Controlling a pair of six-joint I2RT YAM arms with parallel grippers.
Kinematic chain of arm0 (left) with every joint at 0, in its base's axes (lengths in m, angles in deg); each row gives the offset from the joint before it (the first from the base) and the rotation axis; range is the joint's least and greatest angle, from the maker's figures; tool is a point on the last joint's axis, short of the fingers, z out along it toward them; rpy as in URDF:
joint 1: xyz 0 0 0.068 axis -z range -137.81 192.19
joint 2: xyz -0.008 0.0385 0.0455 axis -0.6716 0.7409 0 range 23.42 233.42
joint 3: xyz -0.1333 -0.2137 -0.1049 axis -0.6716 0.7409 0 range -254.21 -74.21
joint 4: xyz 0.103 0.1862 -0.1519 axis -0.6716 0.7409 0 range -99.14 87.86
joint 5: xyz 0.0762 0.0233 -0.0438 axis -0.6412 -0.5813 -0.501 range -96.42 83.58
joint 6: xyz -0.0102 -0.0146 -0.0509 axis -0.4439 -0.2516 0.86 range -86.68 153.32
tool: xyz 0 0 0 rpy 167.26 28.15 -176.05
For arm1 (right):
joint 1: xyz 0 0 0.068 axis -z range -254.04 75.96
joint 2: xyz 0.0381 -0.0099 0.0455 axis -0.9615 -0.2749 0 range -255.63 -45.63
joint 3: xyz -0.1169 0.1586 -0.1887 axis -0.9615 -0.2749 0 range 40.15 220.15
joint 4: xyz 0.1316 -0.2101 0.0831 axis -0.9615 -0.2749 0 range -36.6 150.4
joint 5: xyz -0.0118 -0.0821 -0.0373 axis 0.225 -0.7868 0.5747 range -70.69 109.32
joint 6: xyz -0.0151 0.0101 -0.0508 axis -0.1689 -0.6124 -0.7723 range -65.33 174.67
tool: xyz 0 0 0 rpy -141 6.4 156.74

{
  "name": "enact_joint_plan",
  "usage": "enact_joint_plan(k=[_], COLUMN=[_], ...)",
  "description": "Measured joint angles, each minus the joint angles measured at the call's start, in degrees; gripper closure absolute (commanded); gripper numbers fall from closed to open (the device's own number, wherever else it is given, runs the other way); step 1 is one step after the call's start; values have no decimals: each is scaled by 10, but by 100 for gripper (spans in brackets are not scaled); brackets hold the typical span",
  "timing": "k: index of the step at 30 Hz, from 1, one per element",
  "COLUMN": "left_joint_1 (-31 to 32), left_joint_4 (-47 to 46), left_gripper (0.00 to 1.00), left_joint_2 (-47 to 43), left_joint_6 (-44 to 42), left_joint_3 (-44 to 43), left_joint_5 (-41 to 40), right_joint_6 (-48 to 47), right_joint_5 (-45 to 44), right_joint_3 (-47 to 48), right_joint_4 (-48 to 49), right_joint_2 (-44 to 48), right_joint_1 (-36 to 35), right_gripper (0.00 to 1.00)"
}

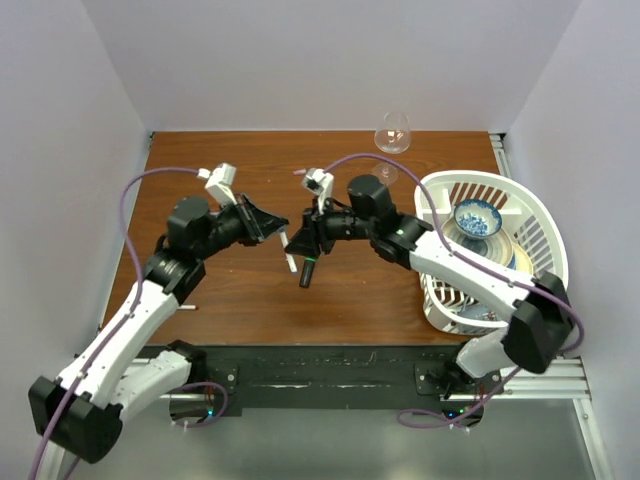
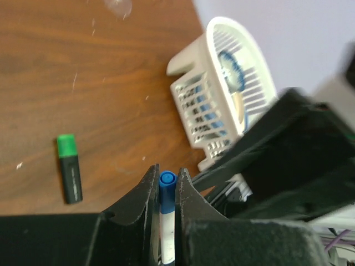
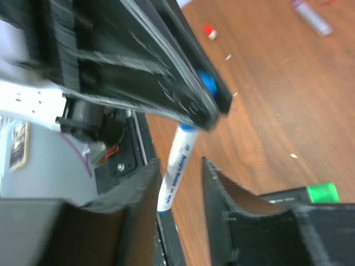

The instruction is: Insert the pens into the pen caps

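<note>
My left gripper (image 1: 280, 235) (image 2: 166, 174) is shut on a white pen (image 2: 166, 227) that wears a blue cap (image 2: 167, 185). The pen hangs above the table's middle. My right gripper (image 1: 305, 240) (image 3: 178, 163) faces it and stands open around the pen's free end (image 3: 176, 169), with a gap beside the right finger. A black marker (image 1: 307, 270) (image 2: 71, 180) with a green cap (image 2: 66, 145) (image 3: 321, 193) lies on the table just below both grippers. A red cap (image 3: 209, 32) and a thin grey pen (image 3: 312, 16) lie farther off.
A white basket (image 1: 500, 180) (image 2: 222, 33) holding a blue-patterned bowl (image 1: 477, 216) stands at the right edge. A wine glass (image 1: 392, 135) stands at the back. A small pale piece (image 1: 190, 308) lies near the left arm.
</note>
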Motion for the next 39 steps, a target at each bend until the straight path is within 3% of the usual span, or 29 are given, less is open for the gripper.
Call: enact_joint_plan(k=[5, 10, 16, 25, 30, 39], left_joint_1=[8, 8, 6, 6, 6, 6], left_joint_4=[87, 109, 101, 85, 75, 71], left_gripper=[100, 100, 100, 100, 83, 52], left_joint_2=[85, 149, 239, 384, 439, 447], left_joint_6=[-27, -65, -87, -108, -110, -108], left_joint_3=[-61, -99, -95, -92, -92, -92], left_joint_5=[-9, -64, -125, -172, -177, -182], right_joint_6=[31, 61, 63, 62, 61, 58], right_joint_5=[-38, -62, -110, -137, -144, -155], right_joint_3=[-101, -165, -168, -168, -168, -168], right_joint_4=[45, 29, -6, -40, -42, -54], right_joint_2=[103, 195, 261, 265, 265, 266], right_joint_1=[11, 11, 11, 11, 11, 11], right_gripper=[38, 16, 13, 13, 13, 13])
